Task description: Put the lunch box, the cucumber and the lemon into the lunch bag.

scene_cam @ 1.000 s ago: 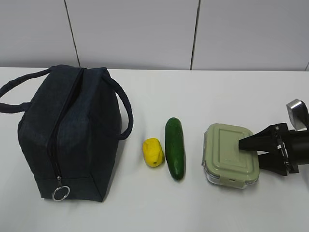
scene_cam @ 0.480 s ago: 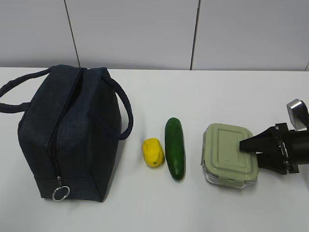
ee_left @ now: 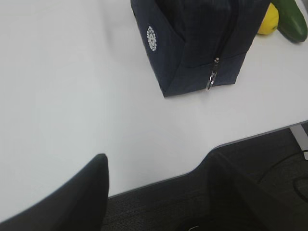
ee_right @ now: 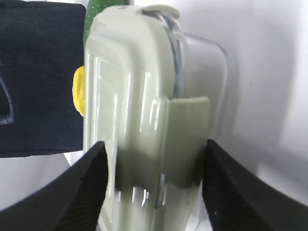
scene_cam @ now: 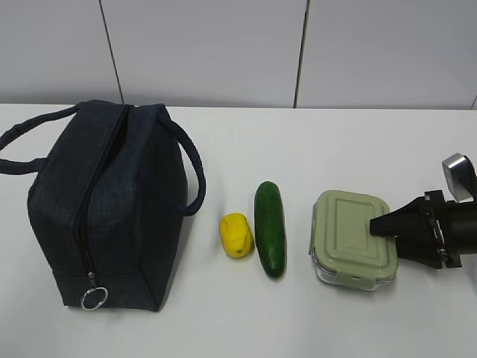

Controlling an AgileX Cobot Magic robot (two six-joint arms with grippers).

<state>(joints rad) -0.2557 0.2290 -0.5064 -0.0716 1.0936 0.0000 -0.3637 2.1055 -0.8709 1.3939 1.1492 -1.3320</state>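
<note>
The lunch box (scene_cam: 350, 239), clear with a sage-green lid, lies on the white table at the right. My right gripper (scene_cam: 387, 240) reaches in from the right edge and has closed in on the box's right end. In the right wrist view the lunch box (ee_right: 144, 96) fills the gap and both fingers (ee_right: 91, 183) lie against it. The cucumber (scene_cam: 270, 228) and the lemon (scene_cam: 236, 235) lie side by side at the centre. The navy lunch bag (scene_cam: 104, 209) stands at the left, its zipper closed as far as I can see. My left gripper (ee_left: 159, 159) hangs open and empty over the table's front edge, short of the lunch bag (ee_left: 192, 43).
The table's front edge (ee_left: 159, 180) runs just under the left gripper, with dark floor below. The bag's loop handles (scene_cam: 195, 175) stick out on both sides. A silver ring pull (scene_cam: 94, 297) hangs at the bag's near end. A panelled wall stands behind.
The right gripper's jaws have narrowed onto the lunch box, and the box has slid a little to the left. Bag, lemon and cucumber have not moved.
</note>
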